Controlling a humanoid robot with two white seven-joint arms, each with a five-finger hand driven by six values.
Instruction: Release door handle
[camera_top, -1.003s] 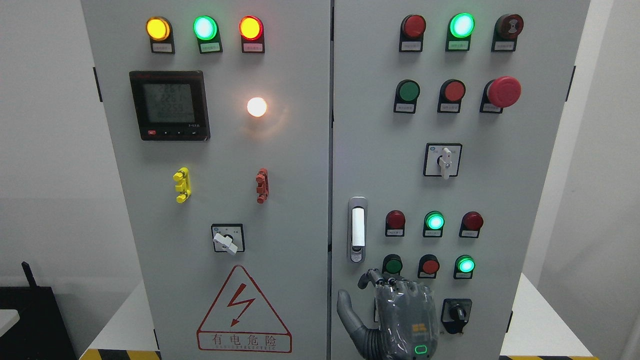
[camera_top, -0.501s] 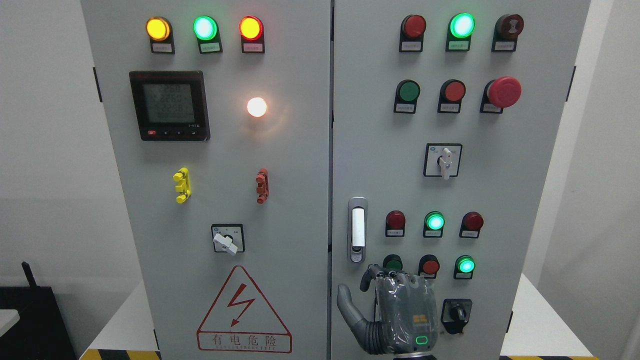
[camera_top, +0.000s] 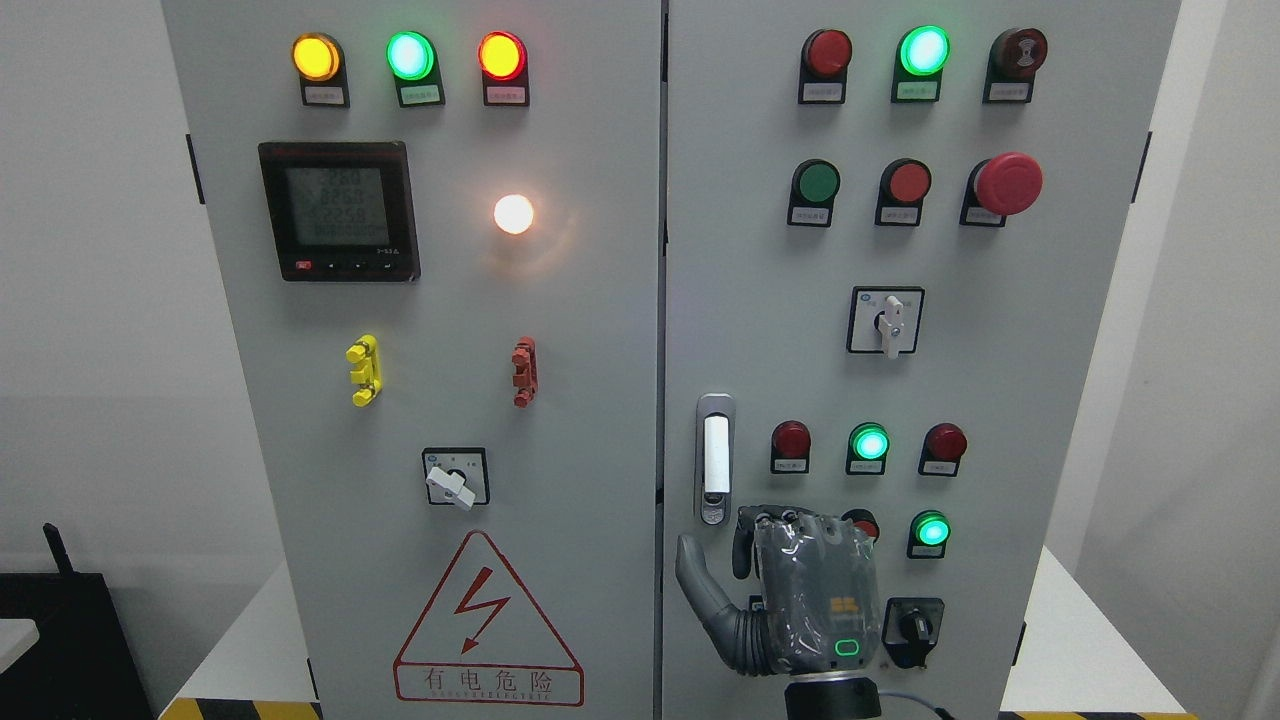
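Low on the right cabinet door, at about 6 o'clock in the head view, the right hand (camera_top: 805, 600) is seen back-on; its wrist enters at the bottom edge right of middle. Fingers (camera_top: 790, 525) are curled forward at the knuckles, thumb (camera_top: 700, 585) spread out toward 9 o'clock. Nothing is seen pinched or held. The left hand is not in view.

The door handle (camera_top: 714, 458), a white lever in a grey recessed housing, sits at 11 o'clock from the hand, just above the fingertips; a gap is seen between thumb and housing, so no contact is judged. The handle lies flush and vertical, and the door looks closed.

Progress: the reach to the handle is judged not yet done, since the hand is still rising toward it. Left to do, as a judgement: the hand to rise on to the door handle and work it.

Outward from the hand: a red push button (camera_top: 862, 525) is partly hidden behind the knuckles, a lit green lamp (camera_top: 931, 529) lies at 2 o'clock, a black selector switch (camera_top: 914, 628) at 3 o'clock. Higher up a red emergency stop (camera_top: 1008, 183) is seen at 1 o'clock. On the left door a digital meter (camera_top: 338, 210) and a high-voltage warning triangle (camera_top: 487, 620) are seen.

Surface: a grey painted electrical cabinet (camera_top: 600, 400), standing on a white floor or base with hazard striping (camera_top: 240, 709) at the bottom edge. Room: plain white walls, dark equipment (camera_top: 60, 640) at 8 o'clock.
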